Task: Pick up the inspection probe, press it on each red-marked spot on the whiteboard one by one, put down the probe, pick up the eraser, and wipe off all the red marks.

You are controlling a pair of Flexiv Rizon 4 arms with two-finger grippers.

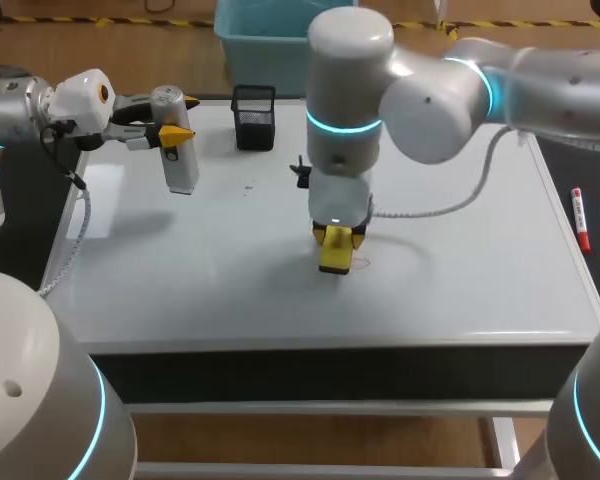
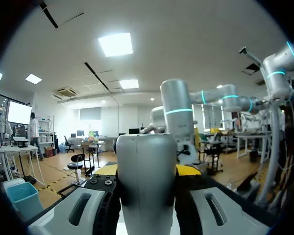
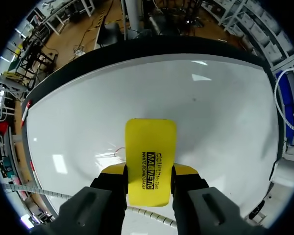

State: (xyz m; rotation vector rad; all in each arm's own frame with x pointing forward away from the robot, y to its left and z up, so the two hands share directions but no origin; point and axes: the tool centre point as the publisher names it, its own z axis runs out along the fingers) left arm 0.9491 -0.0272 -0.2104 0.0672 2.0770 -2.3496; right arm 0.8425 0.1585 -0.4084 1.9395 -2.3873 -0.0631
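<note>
Both sets of jaws are loaded. Your right arm (image 1: 540, 85) comes in over the whiteboard (image 1: 460, 290) and reaches past the middle. Its jaws pinch the yellow eraser (image 1: 335, 255) from two sides, low at the board surface; you cannot tell whether it is pressed on. From the right wrist, the eraser (image 3: 151, 159) stands between the yellow fingertips (image 3: 186, 170). A thin red mark (image 3: 118, 149) shows on the whiteboard (image 3: 210, 122) just beside the eraser's edge. From above, a faint red trace (image 1: 363, 265) lies just beside the eraser.

Your left arm (image 1: 20, 105) sits at the far left corner of the bench (image 1: 280, 365). Its jaws are clamped on the inspection probe (image 1: 178, 145), which hangs over the board's far left part. In the left wrist view the probe (image 2: 146, 181) fills the gap between the fingers and blocks the bench ahead.

Mind the surroundings. A black mesh pen cup (image 1: 253, 117) stands at the far edge, near the probe but apart from it. A small black object (image 1: 301, 171), too small to identify, lies beside the right arm's wrist. A white cable (image 1: 430, 210) loops from that wrist over the board. A red marker (image 1: 578, 220) lies on the dark strip past the board's right edge. The right arm's bulk hides the board behind the eraser.
</note>
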